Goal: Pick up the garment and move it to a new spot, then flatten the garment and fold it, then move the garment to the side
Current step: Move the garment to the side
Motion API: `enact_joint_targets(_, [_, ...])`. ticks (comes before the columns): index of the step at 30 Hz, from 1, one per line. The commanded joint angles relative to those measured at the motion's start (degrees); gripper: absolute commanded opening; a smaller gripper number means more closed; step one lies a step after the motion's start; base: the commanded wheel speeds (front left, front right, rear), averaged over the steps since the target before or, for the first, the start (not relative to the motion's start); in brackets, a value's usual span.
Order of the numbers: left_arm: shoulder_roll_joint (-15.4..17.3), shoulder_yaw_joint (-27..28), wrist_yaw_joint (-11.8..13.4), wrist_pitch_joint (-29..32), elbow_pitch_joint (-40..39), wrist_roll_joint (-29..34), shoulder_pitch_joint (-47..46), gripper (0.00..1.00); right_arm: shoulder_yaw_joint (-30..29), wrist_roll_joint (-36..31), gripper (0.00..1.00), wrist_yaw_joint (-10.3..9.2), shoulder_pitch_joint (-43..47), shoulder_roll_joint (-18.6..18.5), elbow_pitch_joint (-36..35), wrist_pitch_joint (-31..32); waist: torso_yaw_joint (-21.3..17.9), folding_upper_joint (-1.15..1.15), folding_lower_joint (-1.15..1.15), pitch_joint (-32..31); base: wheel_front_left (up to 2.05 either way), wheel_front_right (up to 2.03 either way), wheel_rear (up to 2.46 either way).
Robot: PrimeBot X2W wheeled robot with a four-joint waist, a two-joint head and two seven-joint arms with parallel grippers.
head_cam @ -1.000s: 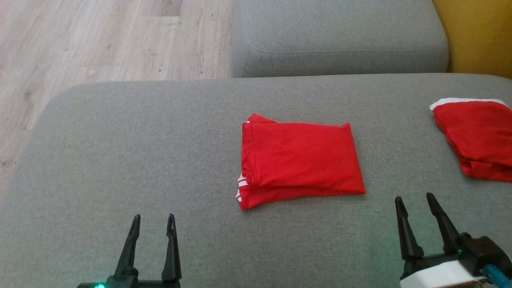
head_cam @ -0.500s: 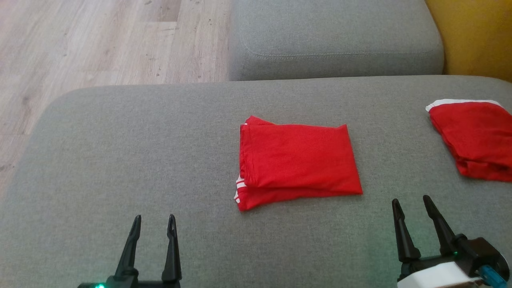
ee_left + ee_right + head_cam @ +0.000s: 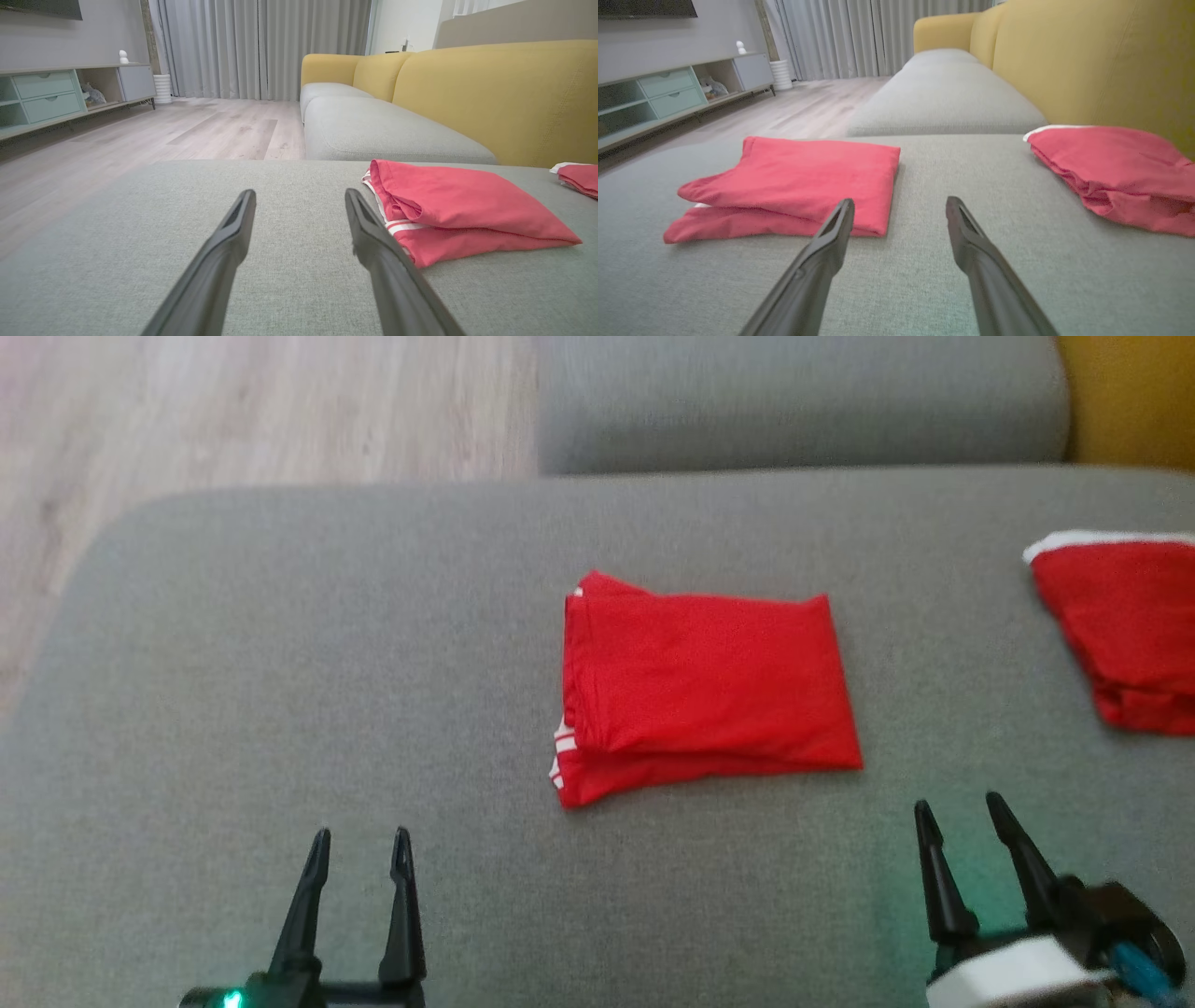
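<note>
Down low, the left gripper (image 3: 361,836) and the right gripper (image 3: 959,804) both hold their fingers apart, with nothing in them. A bit past them, the folded red cloth (image 3: 705,686) lies flat in the middle of the gray couch seat (image 3: 280,663). Another red pile (image 3: 1120,625) lies at the far right edge. Behind the seat is the wood floor (image 3: 233,411).

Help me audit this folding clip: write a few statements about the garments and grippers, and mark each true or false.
1. The left gripper and right gripper are both open. True.
2. The folded red garment lies on the grey cushion. True.
3. The right gripper touches that garment. False: it sits apart from it, empty.
4. The cushion holds one garment. False: a second red garment lies to the robot's right.
</note>
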Motion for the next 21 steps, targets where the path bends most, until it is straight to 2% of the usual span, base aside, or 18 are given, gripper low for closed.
enact_joint_targets(1, [-0.39, 0.97, 0.37, -0.29, -2.19, -0.27, -3.36, 1.00, 1.21, -0.45, 1.00, -0.04, -4.34, -0.70, -0.12, -0.62, 0.25, 0.00, -0.01, 2.71, 0.00, 0.00, 0.00])
enact_joint_targets(7, [-0.39, -0.58, -0.14, -0.29, -2.77, -0.38, -6.13, 1.00, 1.45, 2.04, 1.00, -0.04, -11.81, -0.02, 6.80, -0.28, 0.75, 0.00, -0.01, 7.04, 0.00, 0.00, 0.00])
enact_joint_targets(13, [-0.40, -2.16, -0.61, -0.29, -2.77, -0.77, -9.27, 1.00, 1.91, 9.11, 1.00, -0.04, -22.40, 0.13, 15.52, 8.31, 2.12, 0.00, -0.01, 9.77, 0.00, 0.00, 0.00])
enact_joint_targets(15, [-0.40, -2.35, -0.56, -0.29, -2.63, -0.74, -9.49, 1.00, 1.91, 9.47, 1.00, -0.04, -23.77, -0.07, 16.75, 8.77, 2.28, 0.00, -0.01, 9.88, 0.00, 0.00, 0.00])
enact_joint_targets(20, [-0.40, -3.64, -0.33, -0.29, -1.83, -0.90, -9.91, 1.00, 4.19, 12.68, 1.00, -0.04, -28.32, 0.71, 25.06, 12.83, 3.23, 0.00, -0.01, 9.72, 0.00, 0.00, 0.00])
enact_joint_targets(21, [-0.40, -3.88, -0.28, -0.29, -1.75, -0.93, -9.93, 1.00, 5.45, 13.56, 0.59, -0.04, -28.92, 0.88, 26.18, 13.61, 3.36, 0.00, -0.01, 9.72, 0.00, 0.00, 0.00])
